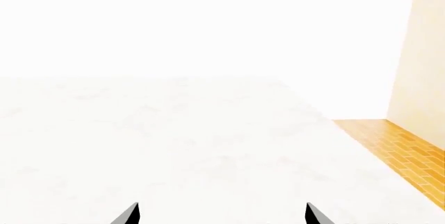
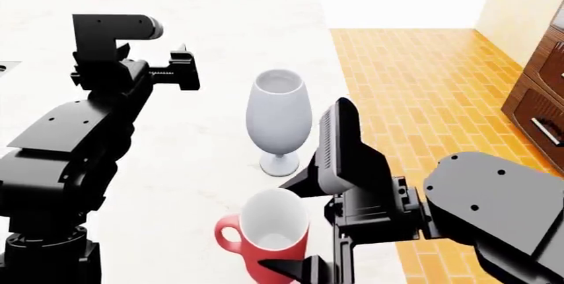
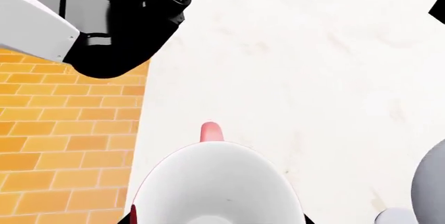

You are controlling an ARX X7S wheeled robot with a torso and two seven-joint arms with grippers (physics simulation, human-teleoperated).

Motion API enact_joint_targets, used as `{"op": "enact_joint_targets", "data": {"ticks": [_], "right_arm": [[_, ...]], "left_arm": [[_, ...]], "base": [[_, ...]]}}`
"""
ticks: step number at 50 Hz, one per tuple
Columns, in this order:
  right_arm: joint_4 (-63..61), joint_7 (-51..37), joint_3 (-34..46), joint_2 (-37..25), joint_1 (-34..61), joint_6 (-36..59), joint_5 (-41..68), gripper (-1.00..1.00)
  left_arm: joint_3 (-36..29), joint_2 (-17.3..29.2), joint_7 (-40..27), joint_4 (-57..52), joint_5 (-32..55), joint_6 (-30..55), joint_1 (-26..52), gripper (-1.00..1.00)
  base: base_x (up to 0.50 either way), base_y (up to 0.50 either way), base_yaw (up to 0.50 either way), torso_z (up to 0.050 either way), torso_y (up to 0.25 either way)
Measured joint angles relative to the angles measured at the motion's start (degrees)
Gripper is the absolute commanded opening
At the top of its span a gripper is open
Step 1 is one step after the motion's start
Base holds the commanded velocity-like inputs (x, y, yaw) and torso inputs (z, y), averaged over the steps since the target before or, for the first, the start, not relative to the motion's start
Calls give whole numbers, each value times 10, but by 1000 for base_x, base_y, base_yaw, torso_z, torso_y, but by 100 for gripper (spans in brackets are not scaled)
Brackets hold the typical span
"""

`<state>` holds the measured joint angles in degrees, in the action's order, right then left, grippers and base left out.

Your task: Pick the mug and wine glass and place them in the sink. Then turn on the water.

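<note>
The red mug (image 2: 264, 238) with a white inside stands on the white marble countertop (image 2: 220, 33), its handle pointing left in the head view. My right gripper (image 2: 291, 231) is open and straddles it, one finger on each side of its body. In the right wrist view the mug (image 3: 215, 182) fills the space between the fingers of that gripper (image 3: 219, 219). The pale grey wine glass (image 2: 279, 115) stands upright just beyond the mug; its edge (image 3: 431, 182) also shows in the right wrist view. My left gripper (image 2: 181, 69) hovers open and empty to the left of the glass, its tips (image 1: 221, 216) over bare counter. The sink and water are out of view.
The counter's right edge runs just right of the glass and mug, with an orange brick floor (image 2: 423, 86) below. Dark wooden drawers (image 2: 542, 106) stand at the far right. A beige wall (image 1: 420, 47) rises beyond the floor.
</note>
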<state>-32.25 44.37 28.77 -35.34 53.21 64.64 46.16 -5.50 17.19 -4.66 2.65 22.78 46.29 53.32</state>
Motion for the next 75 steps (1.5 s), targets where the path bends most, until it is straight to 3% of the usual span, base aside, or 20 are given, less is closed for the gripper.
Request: {"op": "enact_joint_targets", "data": {"ticks": [13, 37, 60, 75], "right_arm": [[-73, -55, -122, -59, -8, 59, 100, -100], [-145, -177, -381, -191, -169, 84, 203, -100], [-107, -323, -456, -212, -237, 116, 140, -100], [-81, -390, -472, -201, -239, 136, 122, -100]], "left_arm": [[-1, 7, 9, -3, 11, 12, 0, 100], [-10, 59, 64, -61, 74, 119, 34, 100], [-59, 142, 166, -128, 207, 349, 173, 100], [-114, 175, 84, -99, 423, 413, 257, 100]], "base": [[0, 0, 0, 0, 0], [0, 0, 0, 0, 0], [0, 0, 0, 0, 0], [0, 0, 0, 0, 0]]}}
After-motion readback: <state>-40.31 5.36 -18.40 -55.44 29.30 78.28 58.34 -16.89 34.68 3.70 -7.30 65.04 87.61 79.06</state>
